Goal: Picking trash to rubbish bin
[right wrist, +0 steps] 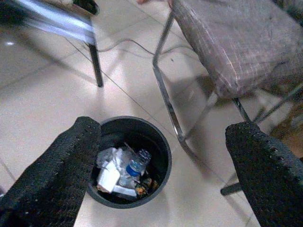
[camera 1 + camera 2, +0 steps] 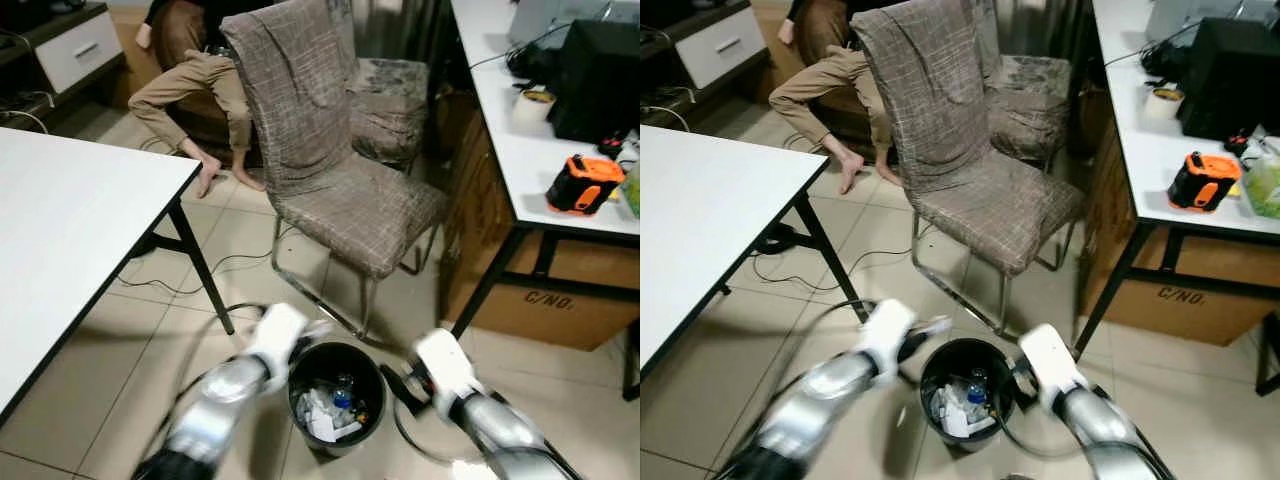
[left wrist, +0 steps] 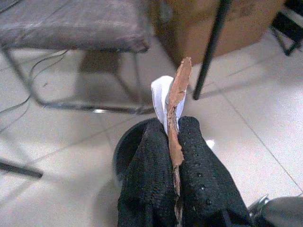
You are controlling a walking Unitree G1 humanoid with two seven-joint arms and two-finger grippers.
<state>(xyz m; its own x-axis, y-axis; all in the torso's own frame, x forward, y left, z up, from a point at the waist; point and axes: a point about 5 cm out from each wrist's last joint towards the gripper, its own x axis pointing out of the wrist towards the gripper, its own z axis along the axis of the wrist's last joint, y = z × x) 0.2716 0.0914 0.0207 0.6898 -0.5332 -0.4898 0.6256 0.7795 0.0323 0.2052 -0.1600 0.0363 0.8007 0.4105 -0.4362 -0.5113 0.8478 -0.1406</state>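
So a round black bin point(image 2: 337, 395) is sitting at the bottom centre of the head view, on the tiled floor just in front of the grey fabric-covered chair point(image 2: 340, 175), and it's already been partly filled: crumpled paper, a small plastic bottle point(image 1: 136, 167) and other scraps can be made out inside. The job looks only partly done, as far as can be judged.

The left gripper point(image 3: 176, 156) is moving at the bin's left rim, its black fingers pinched tight on a flat brown scrap point(image 3: 177, 101) with a bit of white paper point(image 3: 161, 94) behind it. In the left wrist view the scrap is sticking up past the fingertips, with the bin's edge just below. So the trash is still gripped and hasn't been dropped yet; letting go over the opening is probably what's left for this piece.

The right gripper point(image 1: 165, 156) is moving at the bin's right side, fingers spread wide with nothing between them.

A seated person's legs point(image 2: 195, 95) can be seen at upper left, behind the chair, well clear of all this.
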